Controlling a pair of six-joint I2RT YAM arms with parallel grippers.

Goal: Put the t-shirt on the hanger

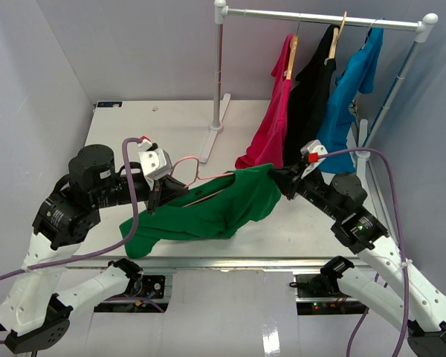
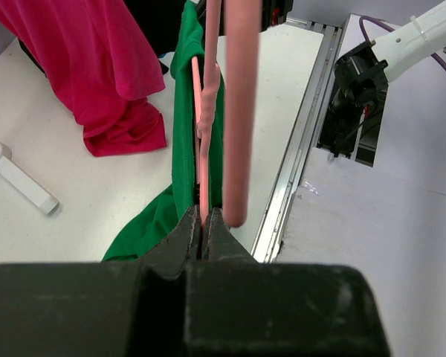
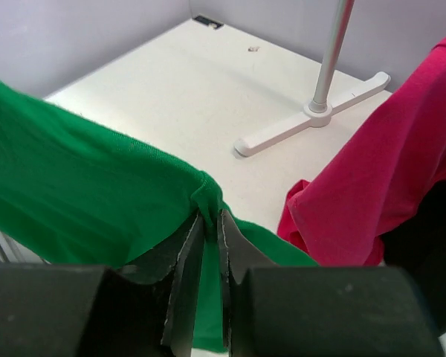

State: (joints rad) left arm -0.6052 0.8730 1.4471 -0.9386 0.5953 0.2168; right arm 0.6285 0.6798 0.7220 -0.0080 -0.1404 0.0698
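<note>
The green t-shirt [image 1: 215,208] hangs stretched between both arms above the table, its lower part drooping to the front left. The pale pink wire hanger [image 1: 184,165] sits partly inside the shirt. My left gripper [image 1: 157,195] is shut on the hanger's thin wire [image 2: 203,178], and a thicker pink stretch rises just right of the jaws. The t-shirt [image 2: 182,134] lies behind that wire. My right gripper [image 1: 282,182] is at the shirt's right end. In the right wrist view this gripper [image 3: 209,223] is shut on a bunched fold of the t-shirt [image 3: 82,186].
A clothes rack [image 1: 320,16] stands at the back right with a magenta-red shirt [image 1: 271,126], a black one [image 1: 308,97] and a turquoise one [image 1: 346,104]. Its foot [image 1: 215,128] rests on the table [image 1: 156,123]. The magenta hem [image 3: 386,178] hangs close beside my right gripper.
</note>
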